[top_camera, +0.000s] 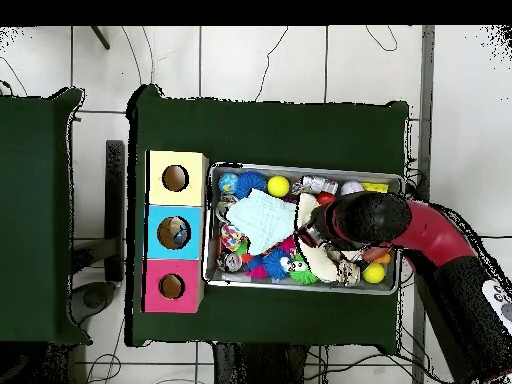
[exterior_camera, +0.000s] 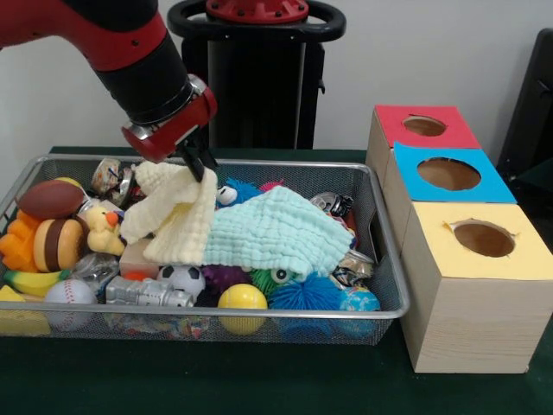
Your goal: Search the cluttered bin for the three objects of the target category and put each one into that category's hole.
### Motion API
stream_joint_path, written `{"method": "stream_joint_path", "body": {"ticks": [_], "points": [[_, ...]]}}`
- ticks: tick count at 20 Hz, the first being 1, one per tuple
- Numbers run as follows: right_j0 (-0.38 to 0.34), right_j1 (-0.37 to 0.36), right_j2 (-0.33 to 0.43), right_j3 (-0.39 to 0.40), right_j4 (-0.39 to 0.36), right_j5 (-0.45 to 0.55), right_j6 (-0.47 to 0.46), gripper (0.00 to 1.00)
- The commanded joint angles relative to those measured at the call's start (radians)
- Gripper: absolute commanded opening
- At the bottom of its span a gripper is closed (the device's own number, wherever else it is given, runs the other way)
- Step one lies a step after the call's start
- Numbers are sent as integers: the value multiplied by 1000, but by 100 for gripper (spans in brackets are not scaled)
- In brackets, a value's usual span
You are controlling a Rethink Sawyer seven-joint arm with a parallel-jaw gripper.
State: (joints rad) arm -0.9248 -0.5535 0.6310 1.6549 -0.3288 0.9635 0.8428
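Green table, bin [exterior_camera: 387, 259] long axis left-right, end effector [exterior_camera: 200, 164] pinching yellow cloth [exterior_camera: 177, 216], lifted upright.

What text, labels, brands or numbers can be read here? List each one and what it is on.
No text reads clearly in either view.
The white marking on the arm in the overhead view: too small to read.
The crumpled wrappers in the bin: print too blurred to read.
The three boxes, including the one with the red-topped hole: no lettering shows.

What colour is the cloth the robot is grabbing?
Pale yellow cloth, seen best in the front view.
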Motion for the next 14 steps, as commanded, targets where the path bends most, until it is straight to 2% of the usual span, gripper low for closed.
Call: {"method": "stream_joint_path", "body": {"ticks": [1,8,14], "points": [[-6,35,71,61,52,-77,41,0],[12,50,71,72,55,-144,89,0],[88,80,-3,36,-16,-221,141,0]]}}
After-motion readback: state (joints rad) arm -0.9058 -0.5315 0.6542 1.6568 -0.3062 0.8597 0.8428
